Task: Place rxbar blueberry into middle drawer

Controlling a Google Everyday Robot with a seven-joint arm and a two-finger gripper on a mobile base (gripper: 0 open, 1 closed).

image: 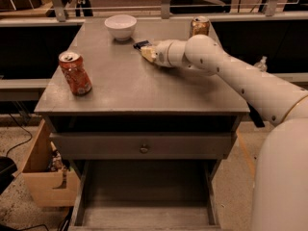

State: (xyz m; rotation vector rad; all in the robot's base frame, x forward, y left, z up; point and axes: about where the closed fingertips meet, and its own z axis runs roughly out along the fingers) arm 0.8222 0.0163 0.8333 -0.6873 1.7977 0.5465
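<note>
Camera view first," says Mara. "Where is the gripper (147,53)?"

"Low over the back half of the grey cabinet top (144,88), a little right of centre. It sits at the end of the white arm (231,71), which reaches in from the right, and it points left."

"And the rxbar blueberry (141,44)?"

"It shows as a small dark sliver on the cabinet top at the gripper's tip, on the far-left side. It is touching the gripper or just beside it (I cannot tell which). I also cannot tell whether the gripper has hold of the bar or only rests next to it."

"What else stands up there?"

"A white bowl (120,26) sits behind and to the left of the bar, near the back edge. A gold can (199,26) stands at the back right, behind the arm. A red can (75,73) stands upright near the left edge, well apart from the others."

"The middle drawer (144,215)?"

"It is pulled out toward the camera at the bottom of the cabinet, with its flat grey floor and low side walls showing. The bar is up on the top, not in the drawer. Above it is a closed drawer front (96,146) with a small round knob (143,148) at its middle, and a dark recess lies between that front and the top."

"Anything beside the cabinet?"

"A cardboard box (45,189) on the ground to the left, with contents too dim to name."
</note>
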